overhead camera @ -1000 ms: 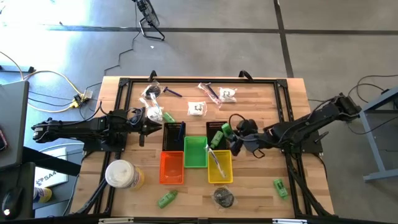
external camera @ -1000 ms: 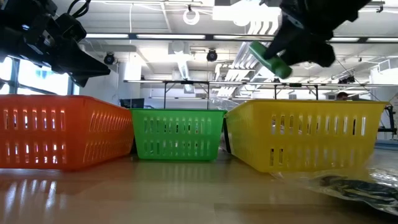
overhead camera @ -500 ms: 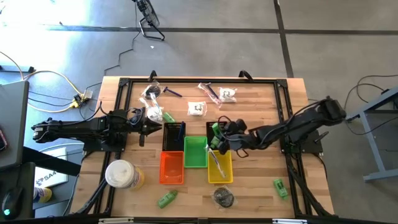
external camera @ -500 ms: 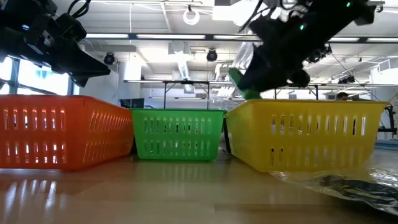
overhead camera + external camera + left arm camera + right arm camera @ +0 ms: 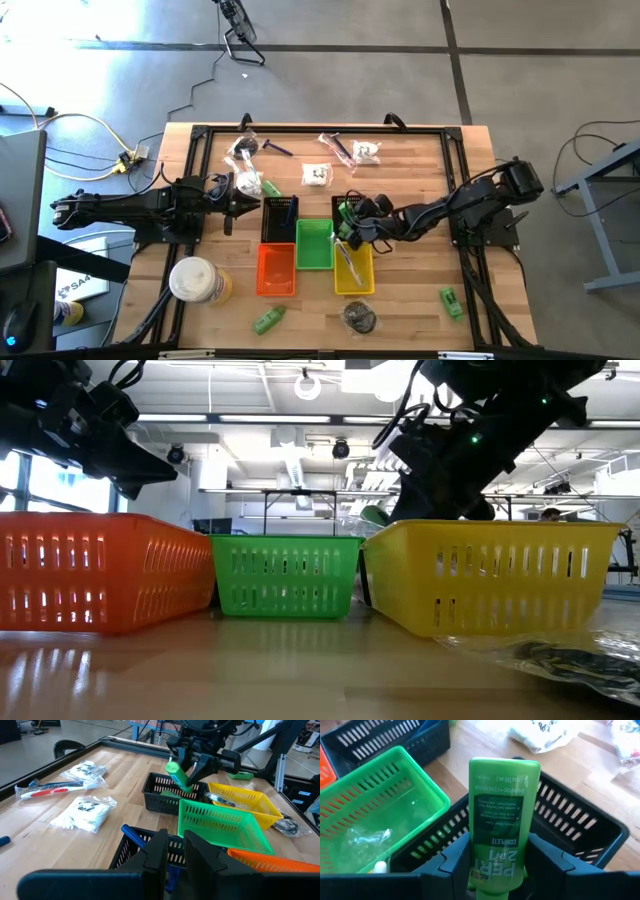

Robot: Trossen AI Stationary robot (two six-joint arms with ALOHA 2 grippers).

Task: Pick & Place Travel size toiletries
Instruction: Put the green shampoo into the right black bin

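On the wooden bench, the right end effector grips a green shampoo tube above the black basket. The left end effector waits nearly closed and empty beside another black basket.

The wooden surface carries two black baskets, green, orange and yellow baskets. Wrapped white pieces, green tubes and a round white-and-yellow container lie around them.
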